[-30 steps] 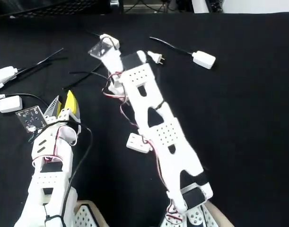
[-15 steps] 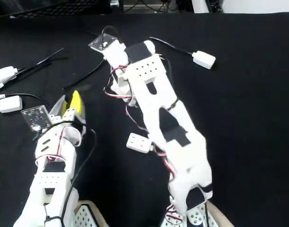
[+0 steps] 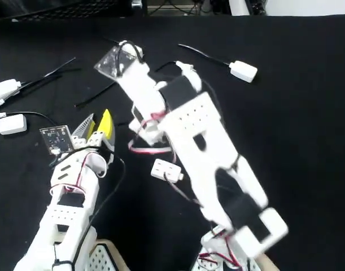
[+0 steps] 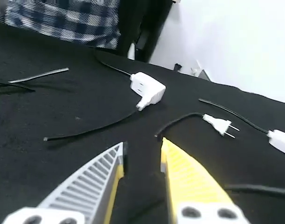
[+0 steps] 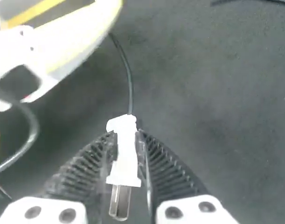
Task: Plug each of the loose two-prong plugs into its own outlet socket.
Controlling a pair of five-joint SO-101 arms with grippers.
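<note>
Right gripper (image 5: pixel 126 139) is clamped on a two-prong plug (image 5: pixel 125 156), prongs pointing back toward the wrist, and its black cord (image 5: pixel 131 91) runs out ahead of the fingertips. Left gripper (image 4: pixel 142 144) hangs low over the black table (image 4: pixel 63 102), its grey and yellow fingers (image 4: pixel 189 182) apart and holding nothing. Ahead of it lies a white outlet socket (image 4: pixel 147 88). A loose plug (image 4: pixel 219 125) lies off toward the yellow finger's side.

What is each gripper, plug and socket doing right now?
right gripper, shut on the held plug
held plug, unplugged, prongs bare
left gripper, open, empty
loose plug, lying on the table, unplugged
white socket, lying on the table, a plug in it
</note>
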